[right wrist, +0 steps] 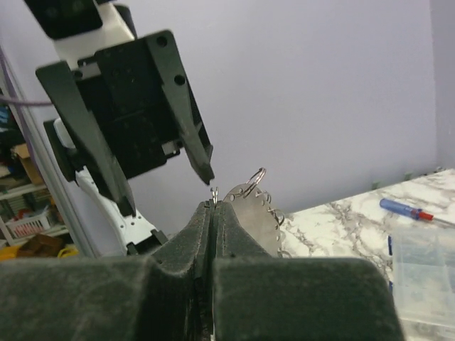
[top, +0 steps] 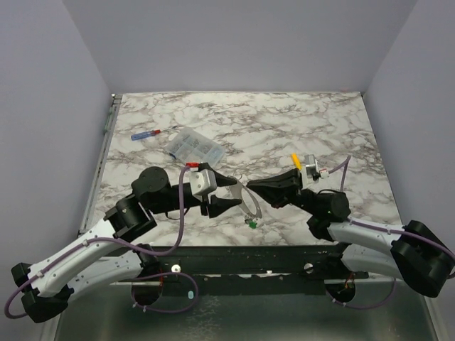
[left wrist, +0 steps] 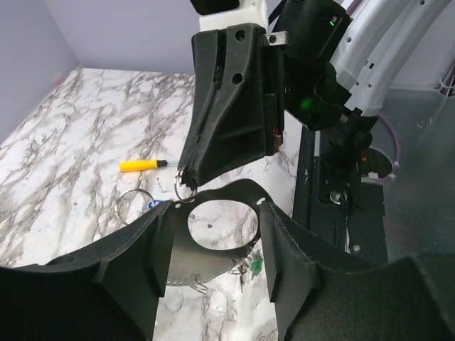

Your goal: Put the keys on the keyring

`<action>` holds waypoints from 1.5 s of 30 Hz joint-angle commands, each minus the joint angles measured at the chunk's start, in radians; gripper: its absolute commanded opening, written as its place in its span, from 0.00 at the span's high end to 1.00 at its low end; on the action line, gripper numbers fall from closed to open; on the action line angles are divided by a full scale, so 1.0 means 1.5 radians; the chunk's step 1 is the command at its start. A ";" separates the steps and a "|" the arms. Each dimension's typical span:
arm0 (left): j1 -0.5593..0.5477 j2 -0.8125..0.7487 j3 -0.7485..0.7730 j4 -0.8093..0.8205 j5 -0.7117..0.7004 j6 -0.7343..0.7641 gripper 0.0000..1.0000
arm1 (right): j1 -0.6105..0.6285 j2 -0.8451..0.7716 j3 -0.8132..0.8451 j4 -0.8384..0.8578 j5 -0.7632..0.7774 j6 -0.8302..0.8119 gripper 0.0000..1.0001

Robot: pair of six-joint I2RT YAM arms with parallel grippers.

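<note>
Keyring [top: 256, 206]: flat silver metal plate with a large oval hole, held up off the table at centre front, between the two gripper tips. One end is pinched in the right gripper [top: 250, 186]. In the right wrist view those jaws [right wrist: 212, 207] are pressed flat together, with a sliver of wire [right wrist: 214, 193] poking up from the seam.

Keys: a green-headed key [top: 251, 224] sits at the low end of the plate, well above the tabletop. The left wrist view shows it [left wrist: 253, 264] among a few small metal bits, too small to tell apart.

Left gripper [top: 236, 192]: fingers spread wide with nothing between them, tips just beside the plate and facing the right gripper's nose [left wrist: 186, 174]. Its own view [left wrist: 217, 213] shows a clear gap between its fingers.

Surface: white marble-pattern table [top: 284, 121] with grey veining. At far left lie a red-and-blue-handled screwdriver [top: 151, 133] and, just nearer, a clear compartment box [top: 196, 145]. A yellow-handled screwdriver [top: 296, 160] lies beyond the right arm.

Room: plain pale lilac-grey walls on three sides. A dark metal frame runs along the near edge, where the arm bases are mounted.
</note>
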 commanded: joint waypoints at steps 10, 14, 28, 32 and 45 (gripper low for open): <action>-0.001 -0.053 -0.114 0.252 -0.022 -0.010 0.53 | 0.003 -0.006 0.059 0.188 0.014 0.098 0.99; -0.002 -0.054 -0.112 0.255 -0.024 -0.008 0.58 | 0.004 -0.004 0.065 0.188 0.003 0.104 0.99; -0.001 -0.020 -0.132 0.323 -0.020 -0.045 0.64 | 0.004 0.012 0.093 0.188 -0.056 0.113 0.99; -0.002 -0.013 -0.134 0.338 -0.014 -0.051 0.64 | 0.003 0.019 0.093 0.188 -0.063 0.111 0.99; -0.002 0.009 -0.134 0.351 0.008 -0.062 0.80 | 0.003 0.032 0.098 0.189 -0.079 0.108 0.99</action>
